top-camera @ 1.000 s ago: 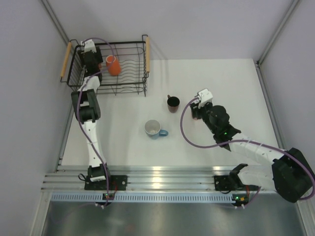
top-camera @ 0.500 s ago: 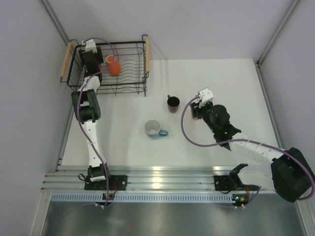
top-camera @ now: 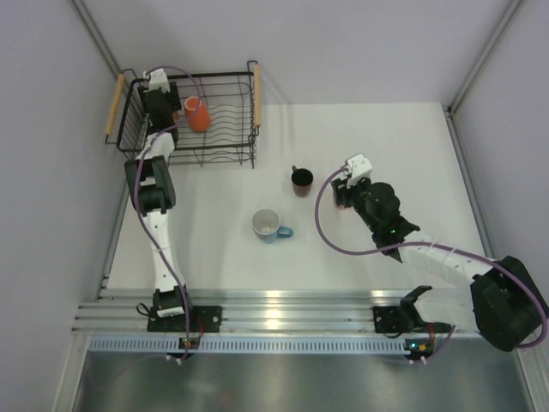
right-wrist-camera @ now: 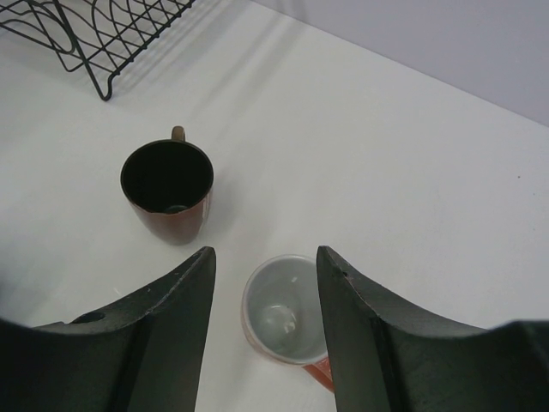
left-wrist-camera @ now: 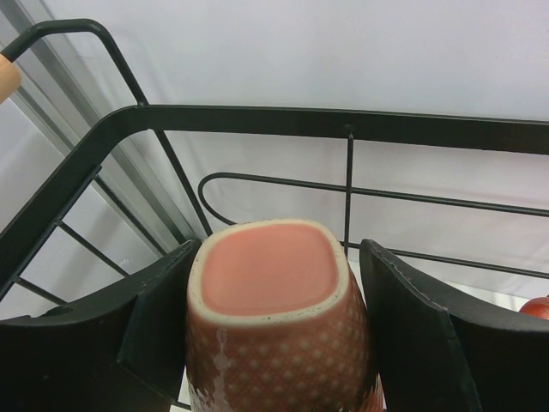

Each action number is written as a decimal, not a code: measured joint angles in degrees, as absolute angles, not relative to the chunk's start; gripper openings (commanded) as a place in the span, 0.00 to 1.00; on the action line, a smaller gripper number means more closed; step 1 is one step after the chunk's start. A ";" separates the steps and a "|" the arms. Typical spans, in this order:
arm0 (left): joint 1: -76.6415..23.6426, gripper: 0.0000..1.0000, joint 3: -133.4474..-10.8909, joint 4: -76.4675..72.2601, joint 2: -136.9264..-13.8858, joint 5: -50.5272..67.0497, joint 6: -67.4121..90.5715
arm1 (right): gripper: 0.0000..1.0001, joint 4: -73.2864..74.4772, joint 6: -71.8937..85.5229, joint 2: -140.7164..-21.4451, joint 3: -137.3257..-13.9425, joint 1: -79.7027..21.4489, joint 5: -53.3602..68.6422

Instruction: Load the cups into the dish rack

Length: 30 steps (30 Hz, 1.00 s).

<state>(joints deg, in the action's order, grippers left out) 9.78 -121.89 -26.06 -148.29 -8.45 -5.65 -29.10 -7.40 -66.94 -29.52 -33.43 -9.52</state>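
The black wire dish rack [top-camera: 227, 129] stands at the back left and holds a bright orange cup [top-camera: 198, 114]. My left gripper [top-camera: 159, 105] is inside the rack's left end. In the left wrist view it [left-wrist-camera: 279, 251] is shut on a salmon-pink cup [left-wrist-camera: 270, 283] held upside down, base up. A dark brown cup [top-camera: 301, 180] and a light blue cup [top-camera: 268, 225] stand upright on the table. My right gripper [right-wrist-camera: 266, 255] is open above a second salmon-pink cup [right-wrist-camera: 287, 311], upright, pale inside, standing between the fingers. The dark cup [right-wrist-camera: 167, 187] is just left of it.
The rack has two wooden handles [top-camera: 113, 107] on its sides and wavy wires in the middle. Its near corner [right-wrist-camera: 103, 39] shows in the right wrist view. Grey walls close in the table's left, back and right sides.
The right arm has shifted very slightly. The left arm and the cups have not visibly moved.
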 measured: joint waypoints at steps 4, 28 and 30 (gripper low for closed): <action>9.78 0.43 -122.08 -26.06 -148.51 -8.34 -5.43 | 0.51 -29.10 -7.40 -66.94 -29.52 -33.19 -9.50; 9.78 0.83 -122.10 -26.09 -148.68 -6.83 -5.04 | 0.51 -29.02 -7.38 -67.99 -29.56 -32.71 -9.30; 9.78 0.84 -122.10 -26.92 -148.68 -6.83 -5.10 | 0.51 -29.02 -7.38 -68.01 -29.56 -32.71 -9.30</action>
